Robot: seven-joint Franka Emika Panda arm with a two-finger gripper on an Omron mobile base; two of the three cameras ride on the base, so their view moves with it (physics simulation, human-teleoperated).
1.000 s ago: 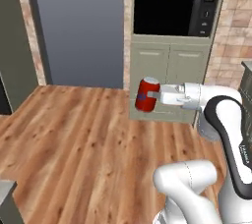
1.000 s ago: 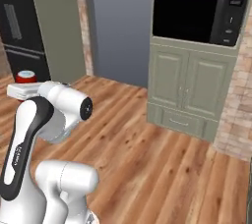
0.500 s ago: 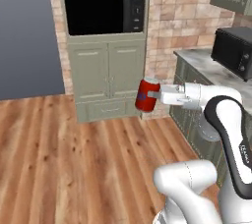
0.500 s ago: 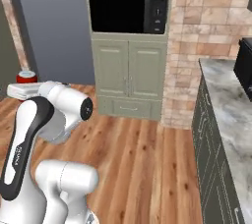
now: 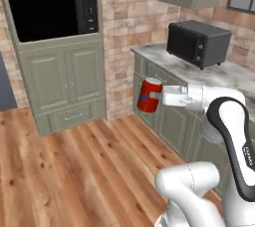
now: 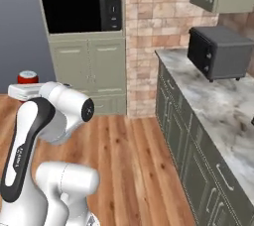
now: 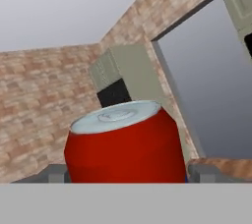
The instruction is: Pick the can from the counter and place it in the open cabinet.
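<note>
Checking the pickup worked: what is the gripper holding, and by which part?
The gripper holds the red can by its sides, fingers clamped on the middle of the body, can upright.

The counter [image 5: 224,74] — a grey-and-white veined marble slab on green base units — carries a black toaster oven [image 5: 198,43], standing toward 2 o'clock in the left base view, near the brick wall — upright.
</note>
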